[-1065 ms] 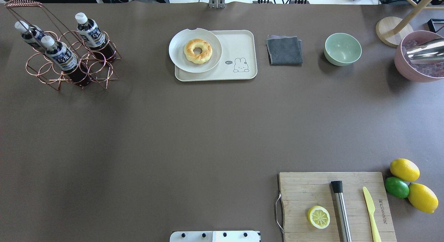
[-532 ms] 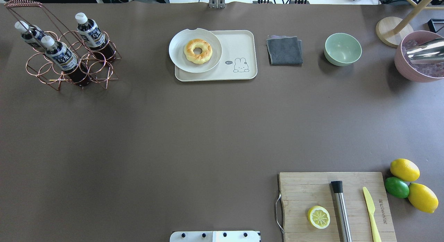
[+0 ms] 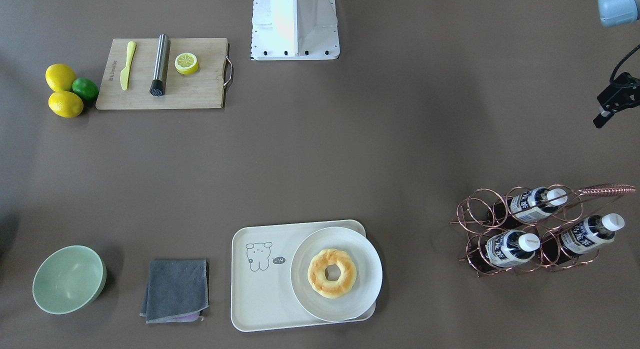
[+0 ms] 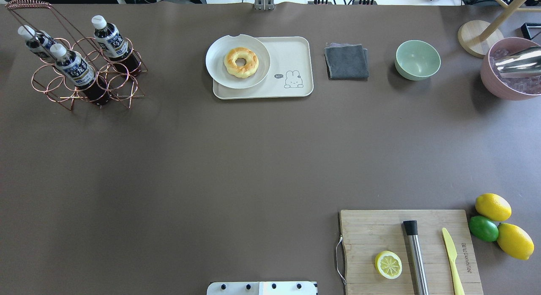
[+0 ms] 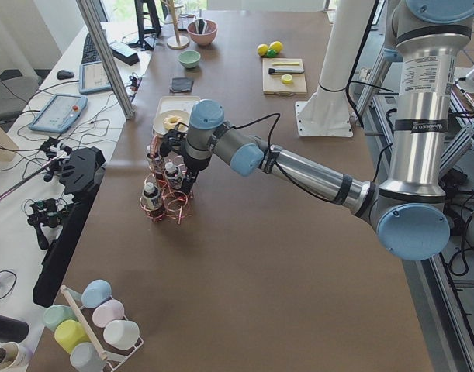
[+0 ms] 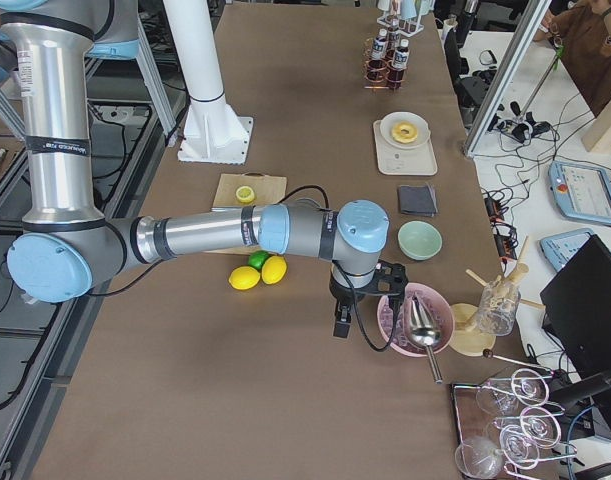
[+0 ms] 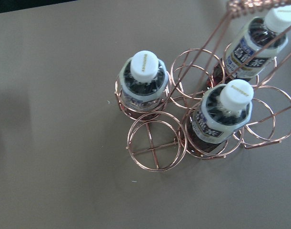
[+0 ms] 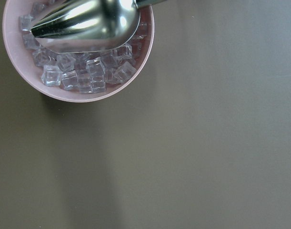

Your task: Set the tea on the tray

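Left hand (image 5: pixel 188 180) hangs high beside the copper wire rack (image 7: pixel 156 148) at the far left corner of the tabletop (image 4: pixel 219 159), its wrist camera looking straight down on white caps. Its fingers are spread wide and touch no bottle. Three alike bottles stand in the rack's rings: the tea bottle (image 4: pixel 110 39) on the side nearest the tray, a second bottle (image 4: pixel 77 70) toward the robot, and a third bottle (image 4: pixel 37 42) just behind that one, beside the tall handle. The cream tray (image 4: pixel 296 54) lies well apart to the rack's right along the far edge. A round white plate (image 4: pixel 217 71) with a doughnut (image 4: pixel 241 61) rests on its left half and overhangs its left rim. Further right come a folded grey cloth (image 4: pixel 346 60), a pale green bowl (image 4: pixel 417 59) and a pink bowl (image 4: pixel 503 90) of ice cubes holding a metal scoop (image 4: pixel 517 60). The right hand (image 6: pixel 340 322) hovers just beside that pink bowl; it appears only in the right side view, open and empty. Near the robot's right, a wooden cutting board (image 4: pixel 367 236) carries a lemon half (image 4: pixel 388 264), a steel muddler (image 4: pixel 416 257) and a yellow-green knife (image 4: pixel 452 261). Two lemons (image 4: pixel 493 206) and a lime (image 4: pixel 483 228) lie beside it.
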Motion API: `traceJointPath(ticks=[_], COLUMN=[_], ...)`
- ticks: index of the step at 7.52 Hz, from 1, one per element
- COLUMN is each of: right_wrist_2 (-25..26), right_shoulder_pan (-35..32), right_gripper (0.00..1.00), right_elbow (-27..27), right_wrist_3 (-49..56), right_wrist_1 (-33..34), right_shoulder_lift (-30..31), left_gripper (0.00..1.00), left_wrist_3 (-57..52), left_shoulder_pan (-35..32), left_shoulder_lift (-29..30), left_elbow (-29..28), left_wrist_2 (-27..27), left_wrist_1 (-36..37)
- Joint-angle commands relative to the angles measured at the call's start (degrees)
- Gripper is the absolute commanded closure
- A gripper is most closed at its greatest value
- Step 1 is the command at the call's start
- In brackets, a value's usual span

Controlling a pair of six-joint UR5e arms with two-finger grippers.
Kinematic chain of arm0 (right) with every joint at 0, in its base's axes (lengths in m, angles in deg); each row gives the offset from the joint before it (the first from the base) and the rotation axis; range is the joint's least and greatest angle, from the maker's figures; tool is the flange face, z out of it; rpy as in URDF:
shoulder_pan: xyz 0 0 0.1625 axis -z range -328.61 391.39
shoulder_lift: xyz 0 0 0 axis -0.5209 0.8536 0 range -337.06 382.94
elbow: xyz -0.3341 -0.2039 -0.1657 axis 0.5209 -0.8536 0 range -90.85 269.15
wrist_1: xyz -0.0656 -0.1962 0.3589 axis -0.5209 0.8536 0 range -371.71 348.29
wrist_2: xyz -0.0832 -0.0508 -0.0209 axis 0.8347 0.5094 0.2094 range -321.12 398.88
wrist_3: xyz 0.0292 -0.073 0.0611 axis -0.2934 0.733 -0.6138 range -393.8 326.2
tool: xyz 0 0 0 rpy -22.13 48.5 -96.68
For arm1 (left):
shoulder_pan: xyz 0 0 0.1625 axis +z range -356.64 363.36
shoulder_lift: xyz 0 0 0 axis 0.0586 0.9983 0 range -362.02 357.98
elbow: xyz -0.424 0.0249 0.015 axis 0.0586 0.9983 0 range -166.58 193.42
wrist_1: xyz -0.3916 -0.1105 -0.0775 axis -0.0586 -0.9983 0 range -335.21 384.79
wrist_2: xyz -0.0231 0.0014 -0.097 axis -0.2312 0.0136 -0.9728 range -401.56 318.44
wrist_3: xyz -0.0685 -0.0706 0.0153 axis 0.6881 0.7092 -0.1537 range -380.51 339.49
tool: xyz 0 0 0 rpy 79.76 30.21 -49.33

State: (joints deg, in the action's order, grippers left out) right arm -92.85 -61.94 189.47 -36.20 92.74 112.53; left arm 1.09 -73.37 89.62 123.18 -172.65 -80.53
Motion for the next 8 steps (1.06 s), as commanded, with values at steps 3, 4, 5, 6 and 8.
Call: traceJointPath(ticks=[3, 4, 5, 6, 8], right_wrist_2=[0.0, 0.0, 0.0, 0.0, -0.1], right_shoulder_pan=[0.0, 0.0, 0.0, 0.0, 0.0], right_gripper=[0.00, 0.00, 0.00, 0.00, 0.00], right_elbow=[-0.1, 0.0, 0.0, 0.1, 0.1], right_wrist_3=[-0.4, -0.4, -0.3, -0.3, -0.4], right_wrist_1=[0.1, 0.1, 0.1, 0.1, 0.1], right_shoulder_lift=[0.1, 0.0, 0.0, 0.0, 0.1], left_gripper=[0.03, 0.03, 0.03, 0.03, 0.03], left_wrist_3=[16.1, 17.7, 18.1, 18.0, 17.6], left_shoulder_pan=[5.4, 8.4, 12.3, 13.3, 13.6], left_shoulder_lift=[3.0, 4.3, 6.0, 6.9, 8.6], left_elbow=[3.3, 3.5, 2.9, 1.5, -1.1], left_wrist_2=[1.9, 5.9, 10.7, 15.1, 16.9], left_wrist_1=[-0.2, -0.3, -0.4, -0.5, -0.7])
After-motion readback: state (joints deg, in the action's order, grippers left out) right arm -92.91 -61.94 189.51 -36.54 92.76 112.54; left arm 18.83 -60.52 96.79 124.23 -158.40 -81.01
